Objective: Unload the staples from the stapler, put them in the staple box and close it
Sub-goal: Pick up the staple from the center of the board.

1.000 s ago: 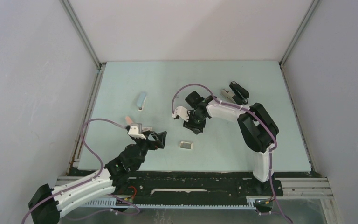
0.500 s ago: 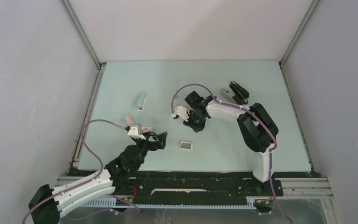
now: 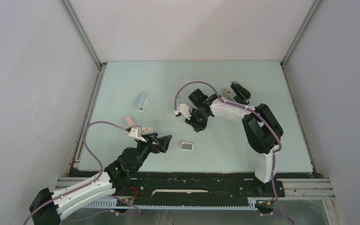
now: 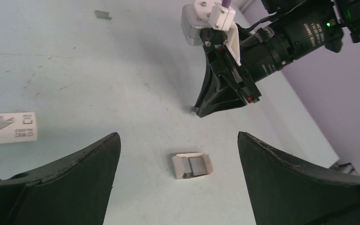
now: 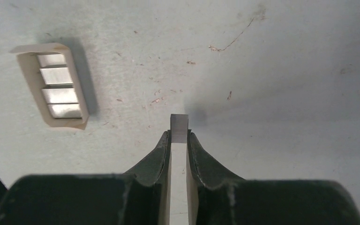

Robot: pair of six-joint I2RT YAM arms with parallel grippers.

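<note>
Left gripper (image 3: 162,143), lower left of the top view: claw spread wide, nothing in it, hanging over the table (image 3: 122,84). In the left wrist view its fingers (image 4: 89,164) fill the two bottom corners.

Small open cardboard tray (image 3: 186,146) lies just right of it, bottom centre of the table, with silvery strips side by side inside. It shows upper left in the right wrist view. It is apart from both claws.

White labelled box (image 4: 9,127) lies flat at the left edge of the left wrist view.

Right gripper (image 5: 179,136), centre of the top view, points down at the table. Its claw is pinching the staples (image 5: 179,123): one short grey strip clamped between the fingertips, end poking out past them. The strip sits low over the table; contact cannot be told.

Small pink block (image 3: 129,120) is left of centre, near the left wrist mount.

Small grey bit (image 4: 103,15) lies alone at the upper left of the left wrist view.

Blue stapler (image 3: 142,101) lies further up on the left, well apart from both claws.

Black stapler (image 3: 240,92) is farthest, upper right of the table, with a grey part just beside it on its left.
</note>
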